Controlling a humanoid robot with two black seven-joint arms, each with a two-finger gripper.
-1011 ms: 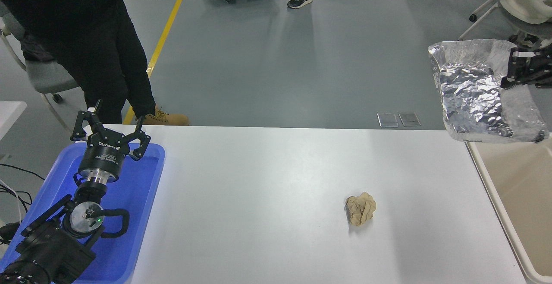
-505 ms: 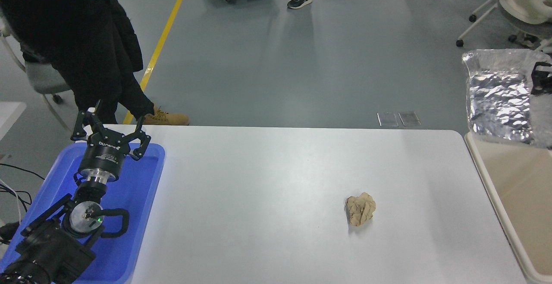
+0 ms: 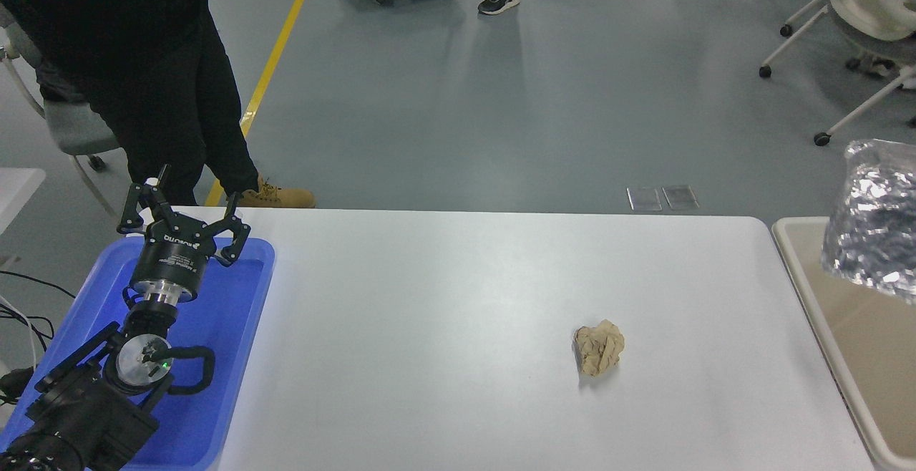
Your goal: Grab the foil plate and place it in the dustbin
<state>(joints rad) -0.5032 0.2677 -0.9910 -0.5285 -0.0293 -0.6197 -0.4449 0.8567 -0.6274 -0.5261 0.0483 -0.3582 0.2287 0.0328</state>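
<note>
So the foil plate (image 3: 874, 231) is hanging up in the air at the far right edge of the shot, crinkly and shiny, tilted so it's standing more on edge than flat, and part of it is getting cut off by the frame. It's sitting right over the dustbin (image 3: 812, 292), the big beige one with the pale rim that's butting up against the right end of the table (image 3: 458, 356), and it isn't touching the bin floor from what I can see. The right claw isn't showing up in the shot at all, so I honestly can't tell what's gripping the plate or how. The only claw in view is the left claw (image 3: 187, 222), parked way over on the opposite side, well apart from the plate, with its fingers spread open and holding nothing. It's hovering over the far end of the blue tray (image 3: 236, 356), which is lying under and behind it along the table's left edge. Off to that claw's right and a bit nearer the camera, a crumpled tan paper ball (image 3: 600, 346) is sitting alone on the table, roughly between the claw and the dustbin. Just beyond the claw, a person in dark clothes (image 3: 143, 63) is standing at the table's far left corner.
</note>
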